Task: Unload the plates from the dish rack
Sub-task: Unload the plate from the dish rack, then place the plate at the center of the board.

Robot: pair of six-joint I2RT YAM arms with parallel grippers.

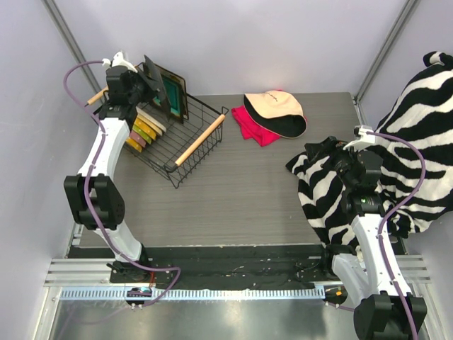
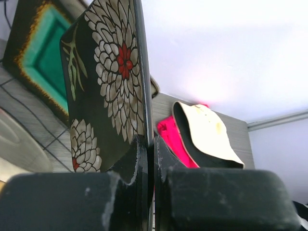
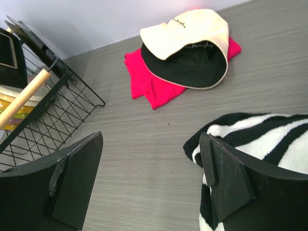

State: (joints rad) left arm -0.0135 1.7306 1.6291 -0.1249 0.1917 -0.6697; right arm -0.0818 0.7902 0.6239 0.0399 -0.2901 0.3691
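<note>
The black wire dish rack (image 1: 190, 113) stands at the back left, a wooden handle (image 1: 200, 139) along its near side. My left gripper (image 1: 144, 80) is shut on the edge of a dark square plate with cream flowers (image 2: 110, 82), held upright above the rack's far end. Right behind it stands a dark square plate with a green centre (image 1: 172, 92). Round plates in yellow, green and pink (image 1: 145, 129) stand on edge inside the rack. High over the table at the right, my right gripper (image 3: 151, 139) is open with nothing between its fingers.
A cream-and-black cap (image 1: 277, 112) lies on a pink cloth (image 1: 255, 129) at the back centre. A zebra-striped fabric (image 1: 417, 142) covers the right side, its edge beside my right finger (image 3: 226, 173). Grey walls close in the back and sides.
</note>
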